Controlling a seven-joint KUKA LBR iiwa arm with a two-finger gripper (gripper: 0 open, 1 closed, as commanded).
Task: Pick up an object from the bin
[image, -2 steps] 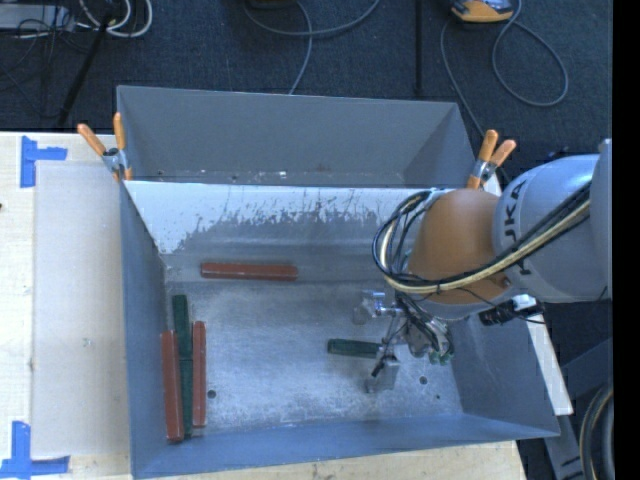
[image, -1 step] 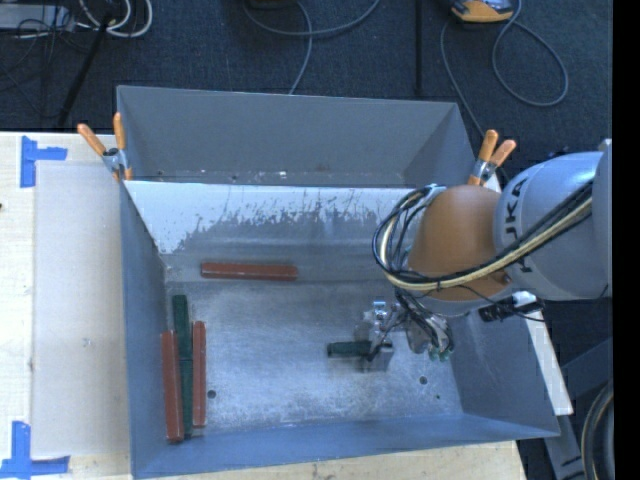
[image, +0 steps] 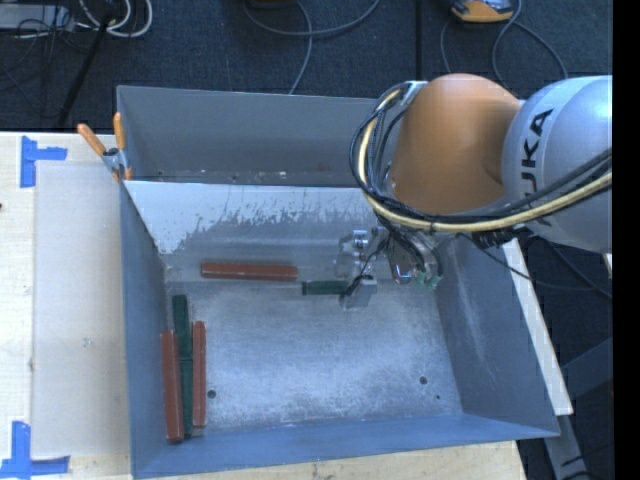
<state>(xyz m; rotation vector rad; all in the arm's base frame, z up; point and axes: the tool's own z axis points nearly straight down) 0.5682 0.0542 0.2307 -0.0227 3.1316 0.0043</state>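
My gripper [image: 360, 280] hangs under the orange wrist cover, low over the middle-right of the bin floor. A short dark green stick [image: 322, 288] lies flat there, its right end reaching the gripper's tip; whether it is gripped I cannot tell. Just to the left lies a longer reddish-brown stick [image: 248, 271], flat and apart from the gripper.
Along the bin's left wall lie three sticks side by side: a dark green one [image: 180, 348] between two reddish-brown ones [image: 172, 388] [image: 199, 373]. The arm and its cables cover the bin's upper right corner.
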